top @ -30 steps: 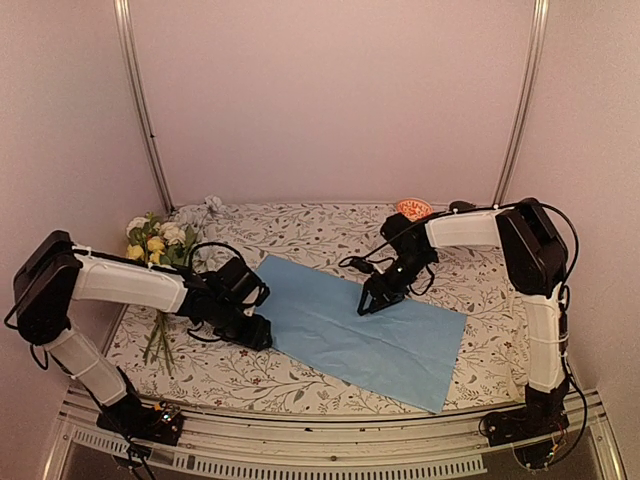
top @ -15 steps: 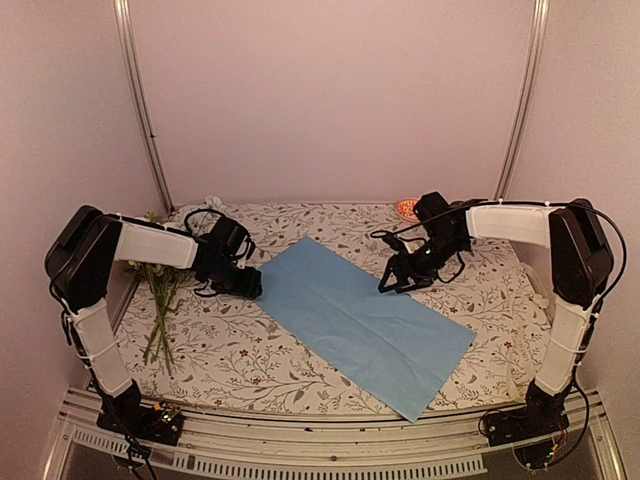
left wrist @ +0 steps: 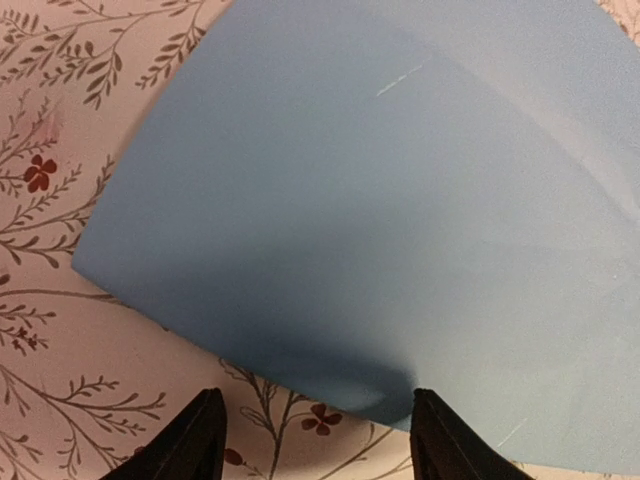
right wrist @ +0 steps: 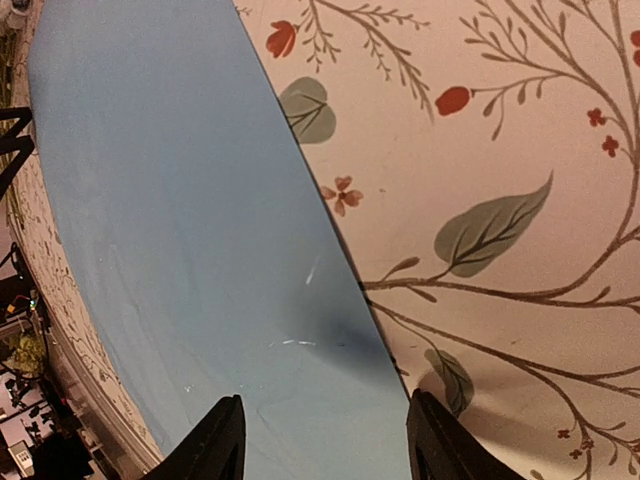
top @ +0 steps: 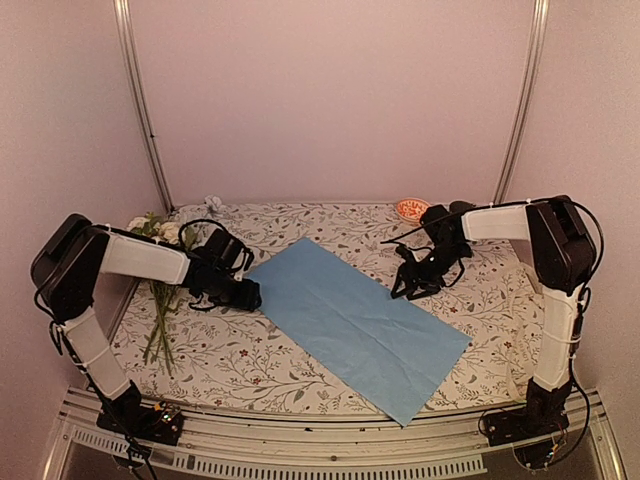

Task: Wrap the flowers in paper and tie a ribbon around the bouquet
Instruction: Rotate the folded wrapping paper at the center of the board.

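Observation:
The light blue paper (top: 355, 325) lies flat and slantwise across the middle of the tablecloth. My left gripper (top: 245, 295) hovers low at the sheet's left edge, jaws open and empty. In the left wrist view the paper (left wrist: 400, 200) has a slightly curled edge just ahead of my left gripper (left wrist: 315, 440). My right gripper (top: 405, 290) is open over the paper's far right edge. That edge of the paper (right wrist: 180, 200) runs between the jaws of my right gripper (right wrist: 325, 440). The flowers (top: 160, 290) lie at the far left, blooms toward the back. No wrapped bouquet is in view.
A small orange dish (top: 411, 208) sits at the back right. A pale cream strip (top: 522, 340), possibly the ribbon, lies along the table's right edge. A greyish bloom (top: 212, 203) lies at the back left. The white leaf-printed cloth (top: 300, 225) covers the table.
The paper has swung round and now lies narrower and more diagonal. My left gripper has moved back and left to its edge. My right gripper has moved back and right, off the sheet's middle.

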Controlling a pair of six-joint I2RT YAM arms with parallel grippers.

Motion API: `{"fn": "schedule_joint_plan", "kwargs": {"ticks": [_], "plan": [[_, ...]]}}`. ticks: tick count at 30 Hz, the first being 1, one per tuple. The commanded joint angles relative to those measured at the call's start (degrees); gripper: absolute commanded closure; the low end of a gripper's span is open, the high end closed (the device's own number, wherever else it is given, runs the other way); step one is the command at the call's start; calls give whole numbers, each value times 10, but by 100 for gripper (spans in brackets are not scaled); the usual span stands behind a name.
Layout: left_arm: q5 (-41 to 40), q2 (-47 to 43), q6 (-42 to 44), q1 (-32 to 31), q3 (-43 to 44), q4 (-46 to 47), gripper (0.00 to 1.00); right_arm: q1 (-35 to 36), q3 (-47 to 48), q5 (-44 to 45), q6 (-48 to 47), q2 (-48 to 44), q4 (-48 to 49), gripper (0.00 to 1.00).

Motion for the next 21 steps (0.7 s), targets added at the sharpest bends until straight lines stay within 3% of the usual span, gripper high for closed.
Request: {"fn": "schedule_joint_plan", "kwargs": {"ticks": [1,6,12,17,21], "plan": [[38,35,-13,-14,-11,1,36,7,5,-74,3,33,16,45],[39,50,4,-14,11,6,36,27,-2,-155,12,30,48,49],[51,68,9,-14,16,17,36,40,3,-190,40,28,66,49],[47,49,11,-14,14,13,36,36,58,-116,39,11,29,47],[16,19,12,-23,29,-24,36,26,102,35,37,11,-8,44]]}}
